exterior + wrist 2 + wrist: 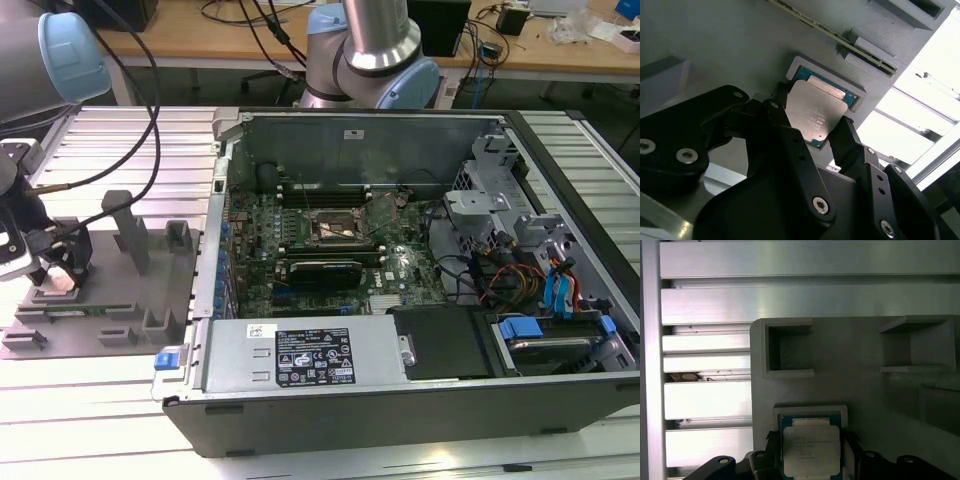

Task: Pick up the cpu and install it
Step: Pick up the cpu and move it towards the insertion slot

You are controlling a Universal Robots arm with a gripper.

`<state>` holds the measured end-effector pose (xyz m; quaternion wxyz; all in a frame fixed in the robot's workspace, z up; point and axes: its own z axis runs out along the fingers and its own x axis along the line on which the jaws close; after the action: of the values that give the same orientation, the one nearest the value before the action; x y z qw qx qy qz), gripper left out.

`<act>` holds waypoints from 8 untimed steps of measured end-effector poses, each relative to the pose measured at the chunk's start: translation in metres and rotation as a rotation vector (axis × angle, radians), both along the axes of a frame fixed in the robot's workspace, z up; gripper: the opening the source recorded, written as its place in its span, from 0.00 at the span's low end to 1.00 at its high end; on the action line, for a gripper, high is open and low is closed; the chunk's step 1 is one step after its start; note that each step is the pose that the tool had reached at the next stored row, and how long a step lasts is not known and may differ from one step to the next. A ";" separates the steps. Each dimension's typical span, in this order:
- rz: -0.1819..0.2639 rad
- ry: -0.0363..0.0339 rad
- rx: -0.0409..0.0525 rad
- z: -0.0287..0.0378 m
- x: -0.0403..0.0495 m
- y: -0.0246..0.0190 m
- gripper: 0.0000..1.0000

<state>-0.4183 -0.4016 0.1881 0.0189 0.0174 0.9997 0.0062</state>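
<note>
Firstly, cpu look: the cpu (816,107) was a flat square chip with a pale silver-white metal lid, faint print on it, and a thin darker green rim along its edges.
Cpu place: at the exterior view's left end of the scene, over the square raised nest (810,411) of the grey fixture plate (150,300), which showed teal inside. Whether the chip rested in the nest or sat just above it could not be told.
Gripper: in both wrist views the gripper (811,116) was clamped on the cpu, its black fingers (790,145) pressed against two opposite edges of the chip.
Fixture plate: grey and moulded, with upright posts and open rectangular pockets (787,350). It lay flat on the table, just beside the case.
Table: ribbed aluminium slats (100,400), bright and bare near the camera.
Computer case: the dark case (400,425) lay on its side with the panel off, to the exterior view's right of the fixture plate.
Motherboard: a green motherboard (400,265) covered the case floor. Its metal-framed socket (338,230) sat near the middle, well apart from the cpu.
Case, right end: a metal drive cage (480,200), red and orange wires (510,275) and blue tabs (520,327).
Far side: the arm's base (375,60), with pale blue caps, stood behind the case. Beyond it was a wooden desk (200,45) with black cables (150,120) trailing towards the exterior view's left.
</note>
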 end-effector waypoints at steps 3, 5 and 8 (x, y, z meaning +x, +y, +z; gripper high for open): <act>0.000 0.0000 0.0006 0.0000 0.0000 0.0000 0.55; 0.000 -0.0001 0.0010 0.0000 0.0000 0.0000 0.55; 0.000 0.0000 0.0015 0.0000 0.0000 0.0000 0.55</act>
<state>-0.4183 -0.4016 0.1881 0.0189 0.0174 0.9996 0.0069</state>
